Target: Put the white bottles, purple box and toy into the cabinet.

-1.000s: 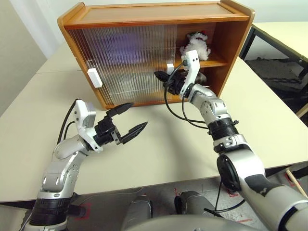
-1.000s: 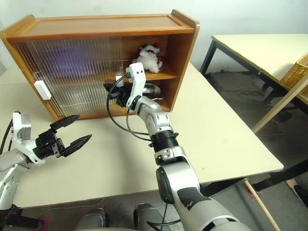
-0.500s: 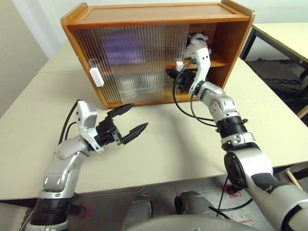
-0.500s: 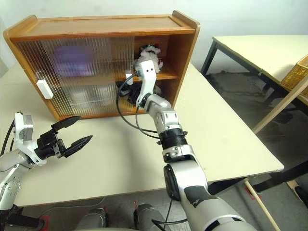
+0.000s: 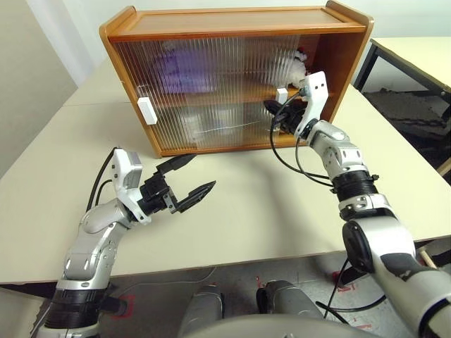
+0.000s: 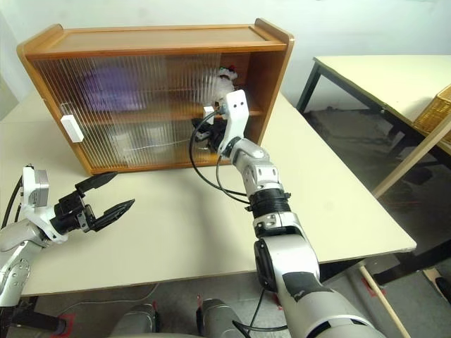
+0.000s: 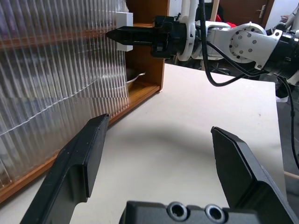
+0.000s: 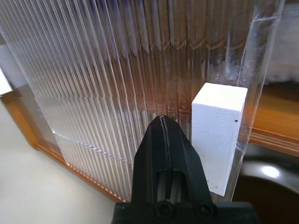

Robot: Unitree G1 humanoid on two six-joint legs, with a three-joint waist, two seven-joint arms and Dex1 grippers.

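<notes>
The wooden cabinet (image 5: 225,17) stands at the back of the table, its ribbed sliding doors across most of the front. My right gripper (image 5: 269,105) is shut, its tip against the left side of a white door handle (image 8: 219,135). On the upper shelf the toy (image 5: 299,62) peeks out past that door's edge. The purple box (image 5: 176,67) shows as a lilac blur behind the ribbed door, upper shelf. The white bottles are hidden; I cannot make them out through the doors. My left gripper (image 5: 204,171) hovers open and empty over the table, in front of the cabinet's left half.
A steel bowl (image 7: 134,76) sits on the lower shelf at the cabinet's right end. A second white handle (image 5: 146,110) is on the left door. Another table (image 6: 380,74) stands to the right, with a gap between.
My right gripper has moved right with the white handle ahead of it, and the door has slid over most of the open section, covering much of the toy. The left arm has stayed still.
</notes>
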